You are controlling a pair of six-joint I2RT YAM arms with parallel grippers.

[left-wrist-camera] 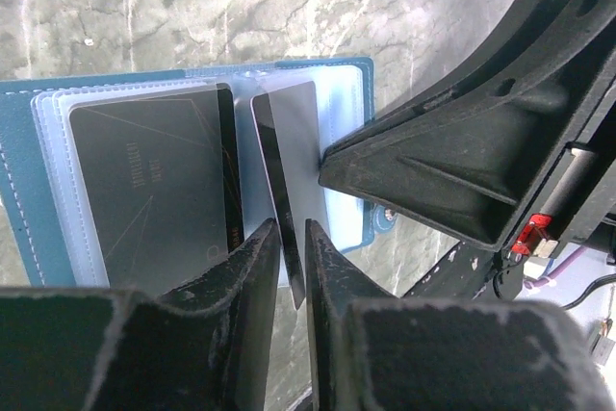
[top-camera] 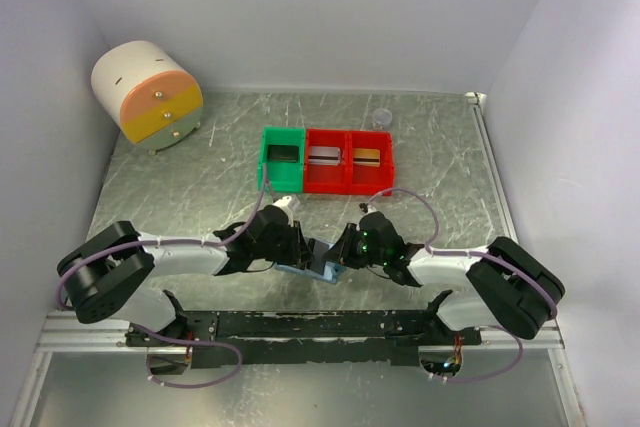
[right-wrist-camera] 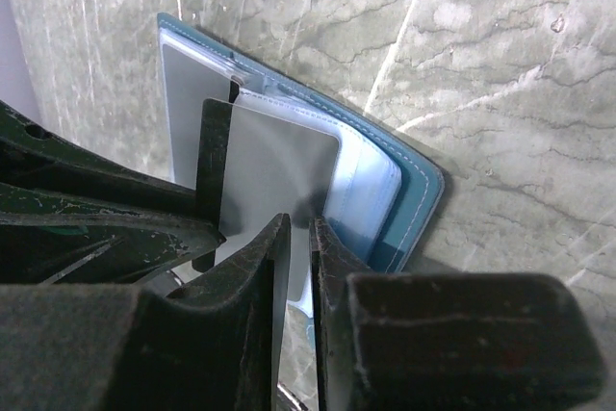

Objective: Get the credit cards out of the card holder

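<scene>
Left gripper [left-wrist-camera: 291, 233], closed to a slit, pinches the silvery-grey card [left-wrist-camera: 296, 132] tilted up before its fingertips; the dark card [left-wrist-camera: 144, 190] lies pocketed to their left. The right wrist view shows the right gripper [right-wrist-camera: 299, 230] nipping the card holder [right-wrist-camera: 416, 201], jaws nearly together.

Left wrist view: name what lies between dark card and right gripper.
That view shows the silvery-grey card, tilted up from the card holder, lower edge between the left gripper's fingers.

Blue-grey faux-leather card holder [left-wrist-camera: 14, 170]: matt; inner sleeves [left-wrist-camera: 342, 113] clear glossy plastic. Dark flat card [left-wrist-camera: 144, 190] semi-gloss w/ fine scratches; silvery-grey flat card [left-wrist-camera: 294, 132] smooth, satin. Left hand [left-wrist-camera: 289, 233] & right hand [right-wrist-camera: 298, 228]: black plastic, rough matt. Grey tabletop [top-camera: 440, 147] marble-veined, slight sheen.
</scene>
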